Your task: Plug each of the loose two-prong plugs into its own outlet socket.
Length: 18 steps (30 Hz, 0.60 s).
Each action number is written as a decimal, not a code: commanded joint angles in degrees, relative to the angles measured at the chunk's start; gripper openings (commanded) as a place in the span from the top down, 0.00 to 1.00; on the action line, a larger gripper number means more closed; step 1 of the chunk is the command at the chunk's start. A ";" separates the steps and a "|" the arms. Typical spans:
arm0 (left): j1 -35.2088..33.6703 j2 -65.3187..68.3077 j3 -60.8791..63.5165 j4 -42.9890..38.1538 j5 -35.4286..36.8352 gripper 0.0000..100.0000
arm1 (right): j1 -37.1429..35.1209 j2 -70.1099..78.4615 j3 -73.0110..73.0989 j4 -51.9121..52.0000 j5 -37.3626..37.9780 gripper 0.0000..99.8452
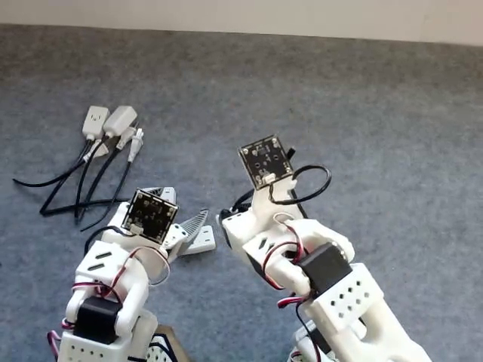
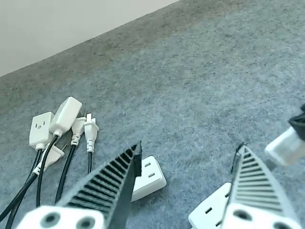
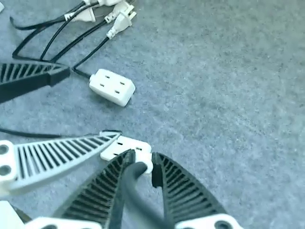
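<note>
My right gripper (image 3: 143, 160) is shut on a white plug (image 3: 141, 167) with a black cord, its head in the air, clear of a white socket (image 3: 119, 144) on the carpet. A second white socket (image 3: 112, 86) lies a little farther off. My left gripper (image 2: 189, 150) hangs open just above both sockets (image 2: 148, 175) (image 2: 209, 215), one finger (image 3: 57, 152) lying over the nearer socket. Three loose two-prong plugs (image 2: 90, 129) with black cords lie farther away beside another socket (image 2: 40, 129) and a white adapter (image 2: 64, 114). From above, this cluster (image 1: 113, 124) sits at the far left.
Black cords (image 1: 68, 185) trail across the grey carpet from the cluster toward the left arm. A socket (image 1: 202, 241) lies between the two arms' grippers. Open carpet (image 1: 377, 113) stretches to the right and back; a pale wall edge (image 2: 71, 28) bounds the far side.
</note>
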 commanded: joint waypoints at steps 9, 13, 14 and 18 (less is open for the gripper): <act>3.65 -0.40 -0.57 2.02 -0.44 0.70 | 0.04 -0.48 -3.47 -4.62 0.18 1.00; 5.93 -0.40 -0.13 2.46 -0.44 0.70 | 0.04 -0.48 -3.56 -4.88 -0.18 1.00; 6.02 -0.40 -0.13 2.29 -0.44 0.70 | -0.04 -0.48 -3.56 -4.70 -0.18 1.00; 5.85 -0.31 0.13 2.02 -0.53 0.70 | -3.47 -0.57 -3.65 -3.21 -0.26 1.00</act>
